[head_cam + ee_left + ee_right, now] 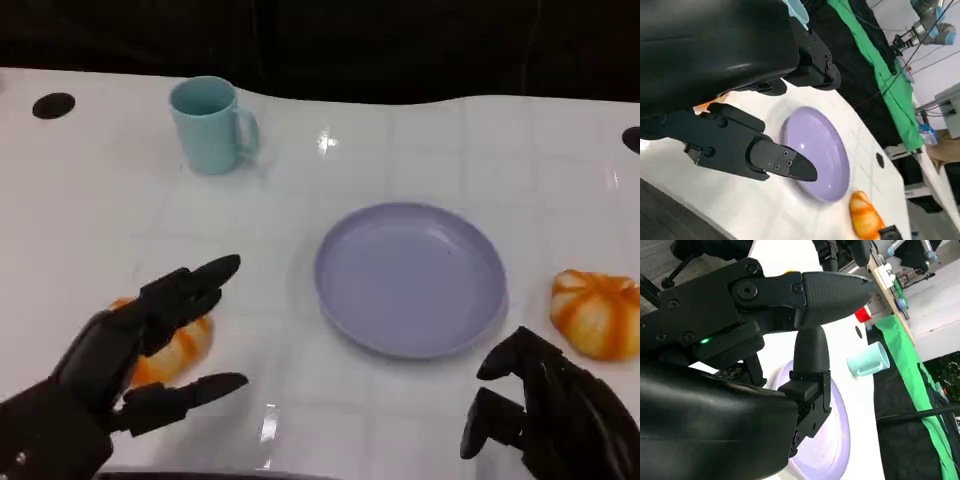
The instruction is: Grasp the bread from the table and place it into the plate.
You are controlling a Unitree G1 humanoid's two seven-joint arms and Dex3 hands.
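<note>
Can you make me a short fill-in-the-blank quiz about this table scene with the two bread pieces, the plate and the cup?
1. The round lavender plate holds ____ bread.
2. The robot's ____ hand hovers with fingers apart over one orange bread roll.
3. The other orange bread roll lies on the white table beside the plate, near the robot's ____ hand.
4. The ____ mug stands upright.

Missing words: no; left; right; light blue

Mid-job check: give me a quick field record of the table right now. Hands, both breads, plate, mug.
left hand: open, fingers spread over the left bread
right hand: holds nothing, fingers curled, near table edge
right bread: on table, right of plate, untouched
plate: centre, nothing in it
mug: upright, far left
</note>
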